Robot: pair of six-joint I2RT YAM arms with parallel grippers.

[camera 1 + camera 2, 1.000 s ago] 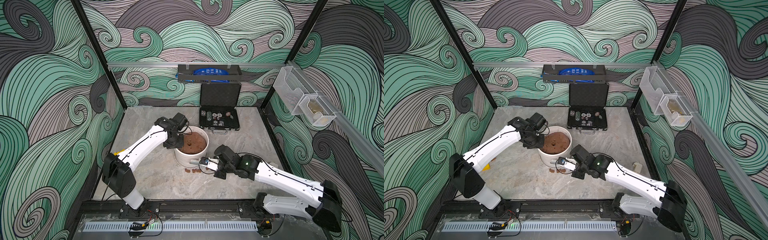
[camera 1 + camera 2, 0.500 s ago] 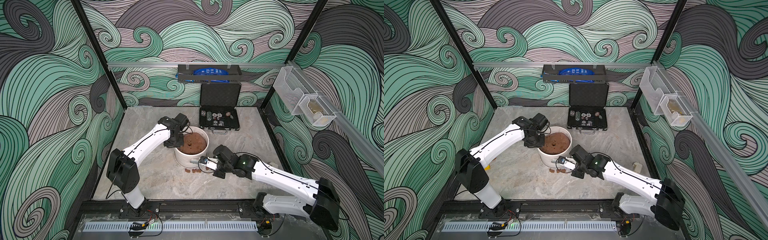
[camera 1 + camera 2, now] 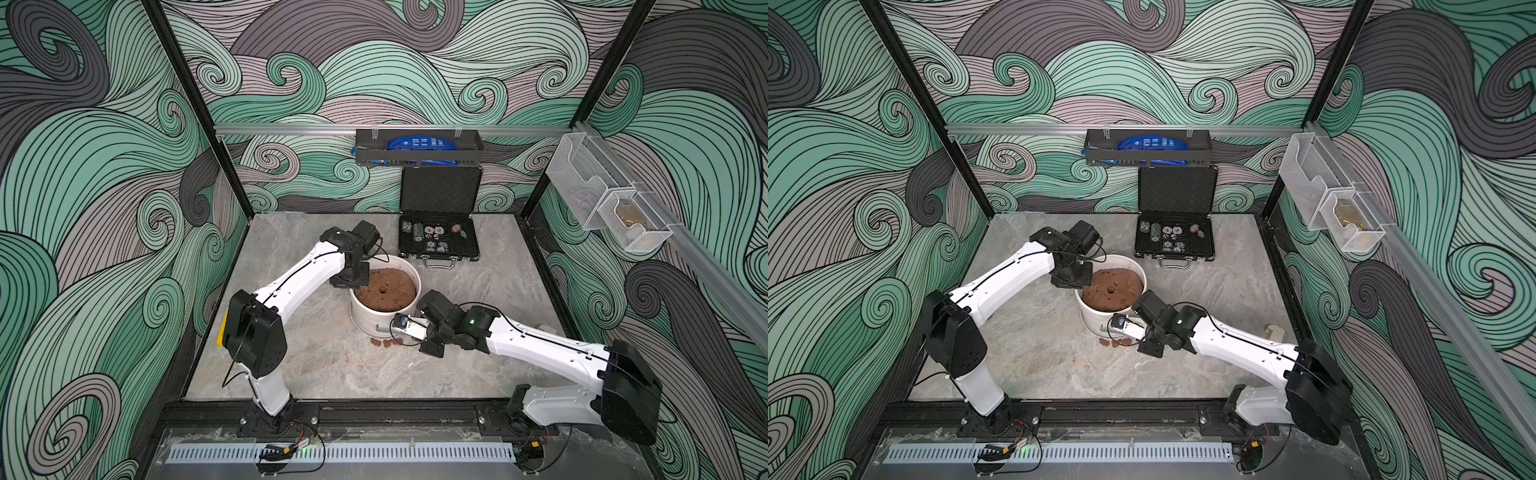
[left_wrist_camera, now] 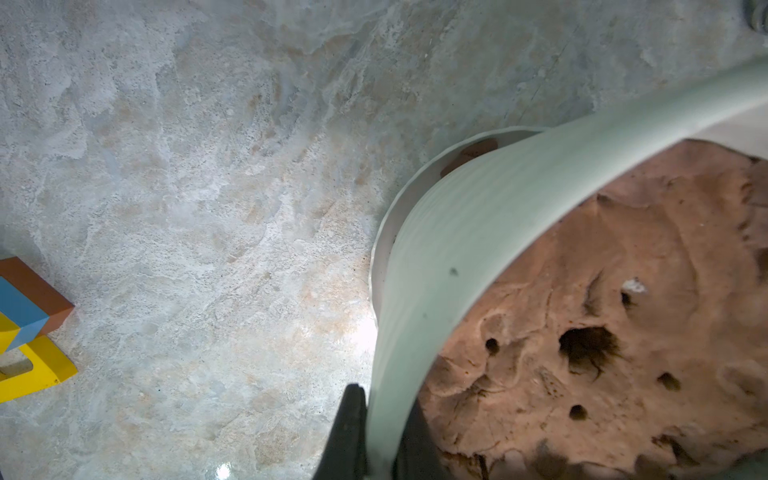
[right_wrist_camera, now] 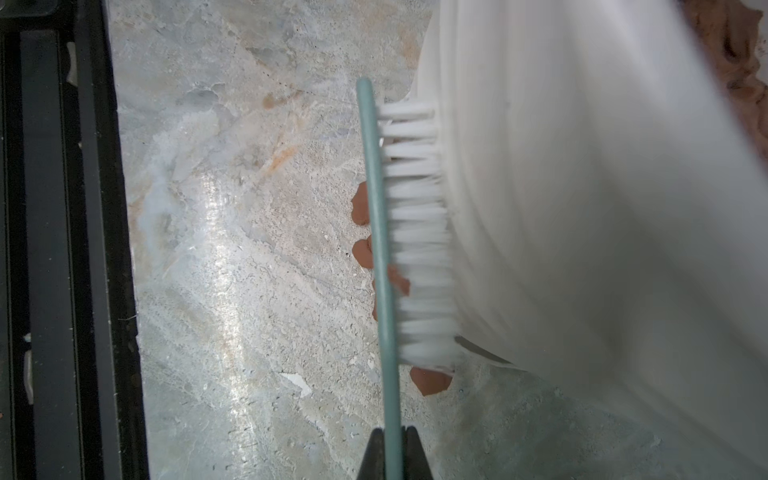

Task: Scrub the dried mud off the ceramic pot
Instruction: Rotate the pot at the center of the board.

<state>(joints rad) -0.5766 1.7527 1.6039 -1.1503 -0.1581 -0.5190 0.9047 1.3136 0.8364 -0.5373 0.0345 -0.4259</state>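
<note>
Since about half a second ago the ceramic pot [image 3: 368, 318] has been clamped at its rim by your left gripper [image 4: 380, 434], 1 finger inside, 1 outside. On the pot's opposite side the right gripper [image 5: 392, 449] pinches the brush [image 5: 377, 232], bristles against the wall. Dried mud [image 5: 430, 381] lies loose at the pot's base. Press too hard and the pot may tilt in that rim grip, or the thin handle may twist.
</note>
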